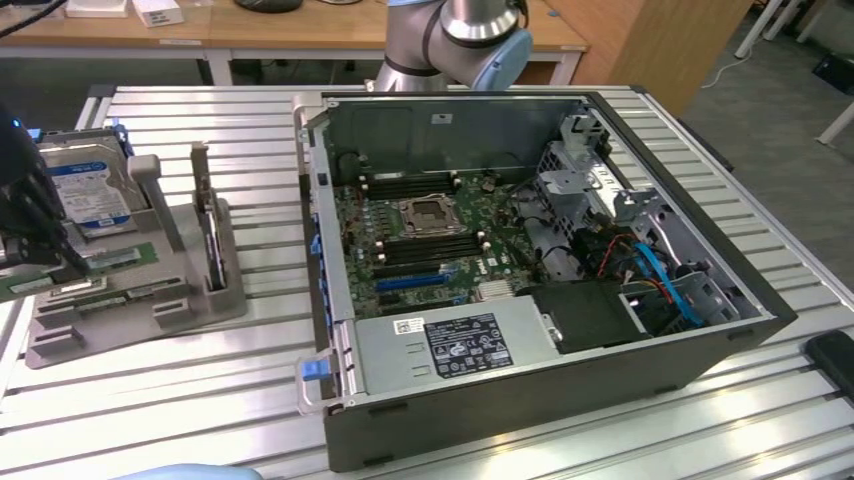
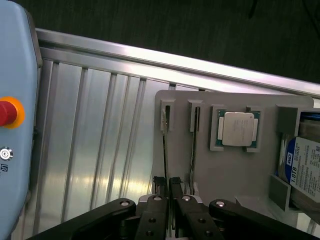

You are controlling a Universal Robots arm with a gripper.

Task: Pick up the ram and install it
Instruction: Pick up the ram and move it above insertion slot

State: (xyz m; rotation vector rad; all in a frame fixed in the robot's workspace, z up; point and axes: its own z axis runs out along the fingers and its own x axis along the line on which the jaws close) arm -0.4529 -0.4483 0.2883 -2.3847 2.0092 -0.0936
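Observation:
The ram [image 2: 164,150] is a thin stick seen edge-on, held above the grey holder [image 2: 220,170]. My gripper [image 2: 167,183] is shut on its middle, fingers pinched tight against both faces. In the exterior view the gripper [image 1: 30,255] is a dark shape at the far left, with the green ram [image 1: 114,258] over the holder [image 1: 200,300]. A second green stick [image 2: 193,142] stands in a slot of the holder, also seen in the exterior view [image 1: 140,293].
A silver CPU chip [image 2: 239,128] and a blue-labelled hard drive [image 2: 306,167] sit in the same holder. The open computer case [image 1: 747,330] lies at the exterior view's right, its motherboard [image 1: 420,225] exposed. A pendant with a red button [image 2: 6,112] lies beside the holder.

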